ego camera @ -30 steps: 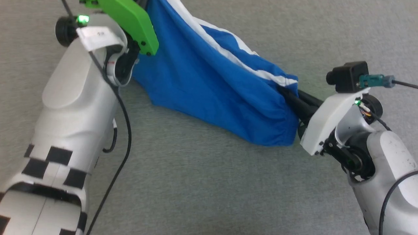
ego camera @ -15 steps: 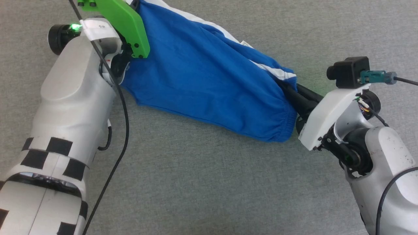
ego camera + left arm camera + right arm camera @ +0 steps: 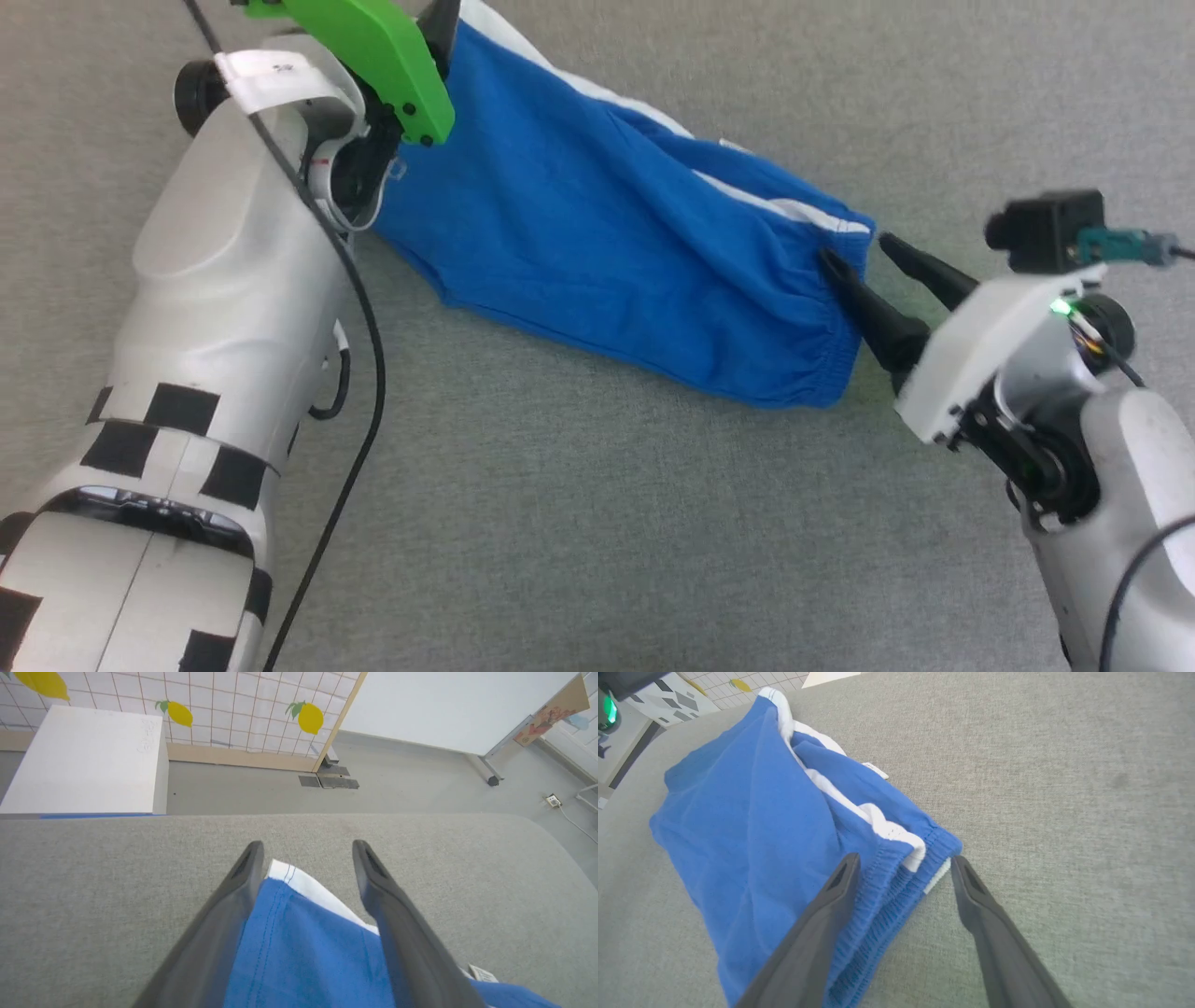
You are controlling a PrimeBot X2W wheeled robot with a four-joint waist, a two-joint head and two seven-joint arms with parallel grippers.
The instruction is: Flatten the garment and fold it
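Shorts (image 3: 607, 243) lay soft, floppy, best pinched by the waistband (image 3: 834, 347). Left gripper (image 3: 306, 847) and right gripper (image 3: 903, 858) gaped wide, holding nothing.

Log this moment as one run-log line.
garment: lies wrinkled on grey surface | left claw: open, straddling one end | right claw: open, at elastic end

Left arm (image 3: 215, 280) extending forward, left gripper (image 3: 308, 844) holding jaws wide apart. Right arm (image 3: 1092, 448) angling forward-left, right gripper (image 3: 855, 247) holding jaws likewise spread.
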